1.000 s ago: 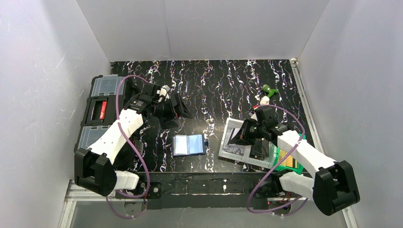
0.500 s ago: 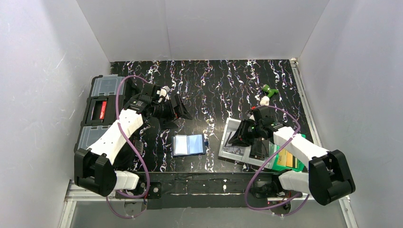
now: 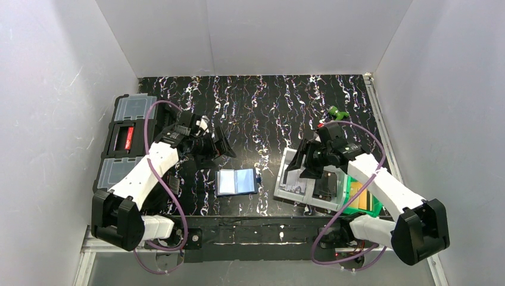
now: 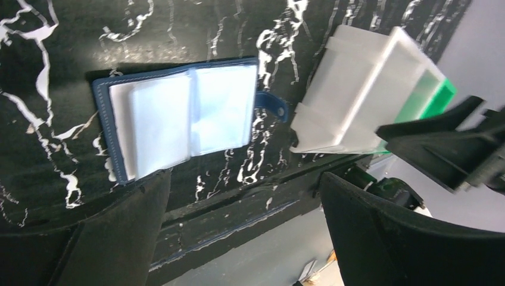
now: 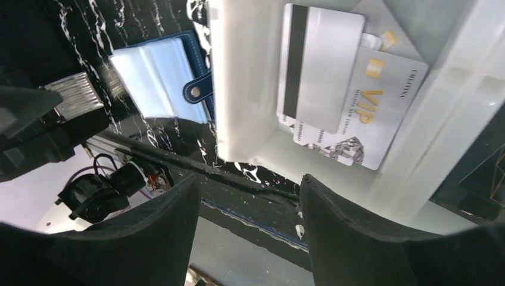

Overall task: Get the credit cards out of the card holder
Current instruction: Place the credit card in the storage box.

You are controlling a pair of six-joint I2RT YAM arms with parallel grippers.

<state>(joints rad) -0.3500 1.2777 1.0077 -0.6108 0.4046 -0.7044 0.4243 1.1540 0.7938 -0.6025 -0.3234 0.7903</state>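
The navy card holder (image 3: 237, 182) lies open on the black table, pale sleeves up, its snap tab pointing right; it also shows in the left wrist view (image 4: 178, 119) and the right wrist view (image 5: 164, 77). Three credit cards (image 5: 333, 77) lie overlapped in a white tray (image 5: 238, 89): a silver one with a black stripe on top, and a VIP card (image 5: 381, 107) under it. My right gripper (image 3: 301, 164) (image 5: 249, 182) hangs open over the tray's left part, nothing between its fingers. My left gripper (image 3: 225, 146) (image 4: 244, 185) is open and empty, behind and left of the holder.
The white tray (image 3: 284, 193) stands right of the holder, a black wallet-like item (image 3: 324, 185) in it and a green box (image 3: 363, 202) beside it. A compartment organiser (image 3: 125, 140) lines the left edge. A small green and white object (image 3: 336, 113) lies at the back right.
My right gripper has gone from shut to open and risen from the tray, where the silver card now lies. The left gripper drifted slightly nearer the holder, still open.
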